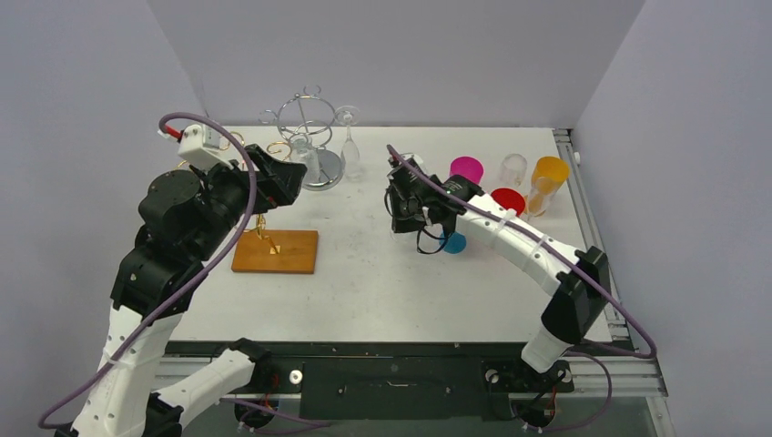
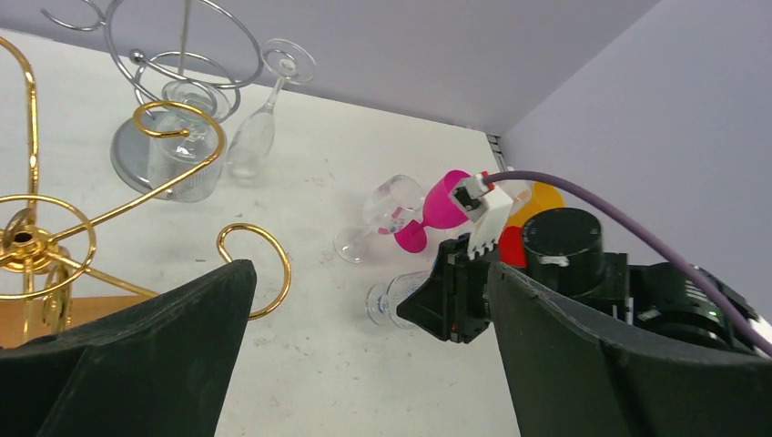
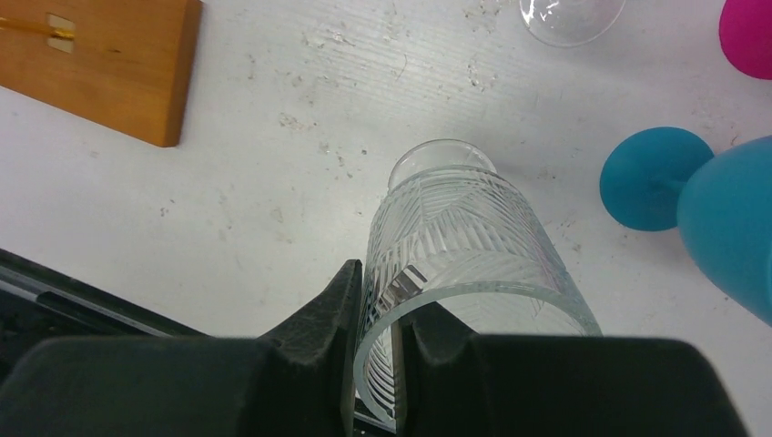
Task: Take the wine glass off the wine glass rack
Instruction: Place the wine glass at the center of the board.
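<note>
Hanging bowl-down from an outer ring of the silver wire rack, the clear wine glass stays up only because its round foot is caught above the wire. To my eye it therefore has to be slid out sideways rather than pulled down. The rack stands near the far edge of the table, left of centre, with the glass on its right side. The glass is plain and colourless, with a thin stem that leans a little and a narrow bowl low by the rack's base; I cannot tell whether the bowl touches the tabletop. The left gripper hovers just beside the rack with its jaws spread wide and nothing between them, which looks like readiness to reach for the stem. The right gripper is clenched on the rim of a patterned clear wine glass, held roughly upright above mid-table, next to a blue wine glass standing there.
</note>
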{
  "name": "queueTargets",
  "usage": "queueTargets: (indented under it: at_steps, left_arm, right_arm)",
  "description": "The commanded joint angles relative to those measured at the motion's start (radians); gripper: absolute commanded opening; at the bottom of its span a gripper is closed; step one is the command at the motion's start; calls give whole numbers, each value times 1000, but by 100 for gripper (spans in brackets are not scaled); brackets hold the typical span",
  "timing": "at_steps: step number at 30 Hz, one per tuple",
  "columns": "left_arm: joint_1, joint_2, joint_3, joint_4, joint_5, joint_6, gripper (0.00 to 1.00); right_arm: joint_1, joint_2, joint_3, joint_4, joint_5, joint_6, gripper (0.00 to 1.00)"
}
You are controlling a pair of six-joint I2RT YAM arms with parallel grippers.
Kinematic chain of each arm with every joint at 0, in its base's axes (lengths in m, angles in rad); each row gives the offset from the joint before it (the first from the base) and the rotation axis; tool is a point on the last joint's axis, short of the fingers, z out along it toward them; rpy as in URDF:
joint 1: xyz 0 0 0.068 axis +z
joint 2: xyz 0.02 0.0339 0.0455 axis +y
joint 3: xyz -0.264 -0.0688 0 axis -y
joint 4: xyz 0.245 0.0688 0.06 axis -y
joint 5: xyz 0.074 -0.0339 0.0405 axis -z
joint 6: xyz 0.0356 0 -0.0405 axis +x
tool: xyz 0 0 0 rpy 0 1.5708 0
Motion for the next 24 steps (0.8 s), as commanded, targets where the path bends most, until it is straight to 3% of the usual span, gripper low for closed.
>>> queueTargets:
  at_steps: [1,11,21,24]
  left_arm:
    - [5,-31,49,-42,-68,47,96]
    - [5,-44,43,-68,-92,55,96]
    - [5,-8,53,-60,-81,48,96]
    - [5,12,63,-57,-77,44,96]
  right_arm:
    - [-7,70,63,51,13,-37,0]
    - [-57,239,44,109,-20,-57,0]
    - [-88,291,50,99,-7,-80,0]
    - [-88,299,52,96,-8,-82,8]
